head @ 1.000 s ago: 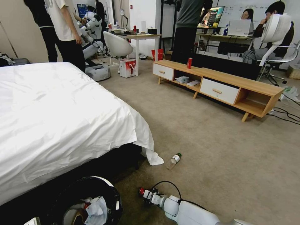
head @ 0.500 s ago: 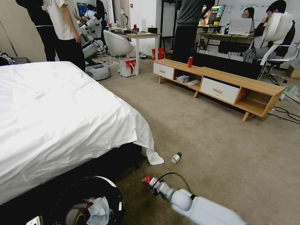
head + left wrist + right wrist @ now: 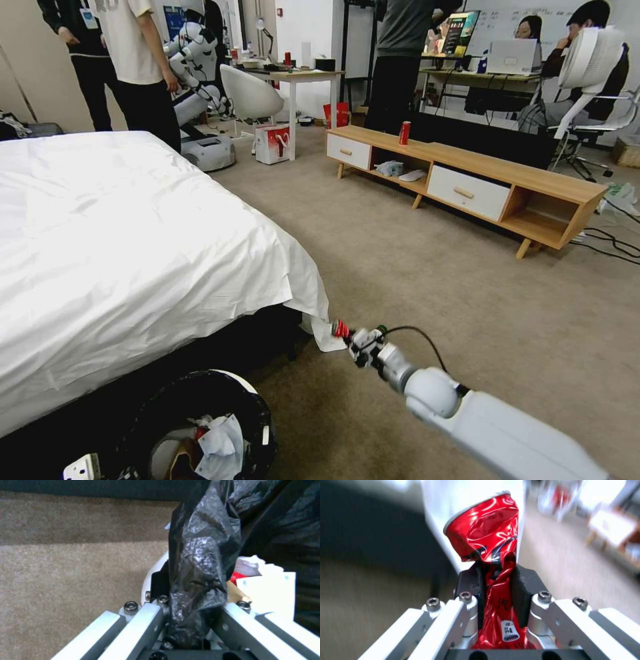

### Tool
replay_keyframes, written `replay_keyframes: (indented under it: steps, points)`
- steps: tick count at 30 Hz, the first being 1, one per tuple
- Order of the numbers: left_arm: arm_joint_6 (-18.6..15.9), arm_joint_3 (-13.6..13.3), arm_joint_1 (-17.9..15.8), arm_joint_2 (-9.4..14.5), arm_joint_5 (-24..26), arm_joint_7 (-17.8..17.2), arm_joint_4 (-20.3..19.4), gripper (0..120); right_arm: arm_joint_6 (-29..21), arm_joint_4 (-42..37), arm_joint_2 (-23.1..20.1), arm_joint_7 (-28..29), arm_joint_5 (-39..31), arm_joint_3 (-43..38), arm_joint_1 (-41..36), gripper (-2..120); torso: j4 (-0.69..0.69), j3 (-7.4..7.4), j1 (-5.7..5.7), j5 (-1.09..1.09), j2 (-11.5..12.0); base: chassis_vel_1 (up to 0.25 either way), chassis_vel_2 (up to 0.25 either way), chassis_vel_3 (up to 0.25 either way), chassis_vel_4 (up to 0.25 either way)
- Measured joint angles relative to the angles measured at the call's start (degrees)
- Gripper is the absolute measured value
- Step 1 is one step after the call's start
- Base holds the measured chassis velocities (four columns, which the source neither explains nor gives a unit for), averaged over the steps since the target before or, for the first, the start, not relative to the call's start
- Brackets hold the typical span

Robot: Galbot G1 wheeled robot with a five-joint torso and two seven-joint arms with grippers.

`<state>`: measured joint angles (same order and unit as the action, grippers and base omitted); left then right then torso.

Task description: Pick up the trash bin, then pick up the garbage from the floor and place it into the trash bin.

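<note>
The right claw (image 3: 496, 590) grips a crushed can (image 3: 486, 545) at its flattened waist: light, stiff, slippery. The left claw (image 3: 191, 620) pinches the trash bin (image 3: 257, 407) liner, soft and tearable.

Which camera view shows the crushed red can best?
The right wrist view: the crushed red can stands close up, pinched between the right gripper's dark pads, its dents and label plain. The head view shows it as a small red tip at the arm's end, near the bed sheet.
</note>
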<state>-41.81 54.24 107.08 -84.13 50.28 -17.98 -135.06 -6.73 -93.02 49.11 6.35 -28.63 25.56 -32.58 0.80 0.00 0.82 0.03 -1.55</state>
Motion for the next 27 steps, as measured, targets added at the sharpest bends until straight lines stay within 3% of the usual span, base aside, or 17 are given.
replay_keyframes:
  steps: [3, 7, 9, 15, 17, 27]
  points:
    - [-0.08, -0.2, -0.18, 0.12, -0.01, 0.0, 0.03, 1, 0.16, -8.71, -2.6, -1.04, -3.73, -2.12, 0.11, 16, 0.0, -0.01, -0.01, -0.03, -0.01, 0.0, 0.0, 0.0, 0.0]
    - [-0.13, -0.38, -0.24, 0.21, -0.12, -0.01, 0.08, 1, 0.29, -14.43, -4.21, -2.46, -8.25, -2.42, 1.02, 16, 0.0, -0.01, -0.01, -0.06, -0.01, 0.0, 0.0, 0.0, 0.0]
    - [-0.17, -0.55, -0.3, 0.19, -0.25, 0.0, 0.11, 1, 3.35, -17.65, -4.15, -4.64, -12.15, -0.72, 3.14, 16, 0.0, -0.01, -0.01, -0.03, -0.01, 0.0, 0.0, 0.0, 0.0]
    - [-0.22, -0.56, -0.3, 0.19, -0.33, 0.04, -0.04, 1, 5.65, -20.75, -2.68, -8.05, -17.99, 3.73, 7.88, 16, -0.01, 0.0, -0.01, -0.04, -0.01, 0.0, 0.0, 0.0, 0.0]
    - [-0.24, -0.48, -0.28, 0.22, -0.35, 0.06, -0.17, 1, 6.91, -21.85, -1.15, -10.13, -20.42, 8.13, 12.87, 16, -0.01, 0.0, -0.01, -0.04, -0.01, 0.0, 0.0, 0.0, 0.0]
    - [-0.32, -0.12, -0.28, 0.37, -0.32, 0.1, -0.52, 1, 7.48, -21.91, 2.43, -12.65, -22.71, 20.74, 23.71, 16, -0.01, 0.0, -0.01, -0.04, -0.01, 0.0, 0.0, 0.0, 0.0]
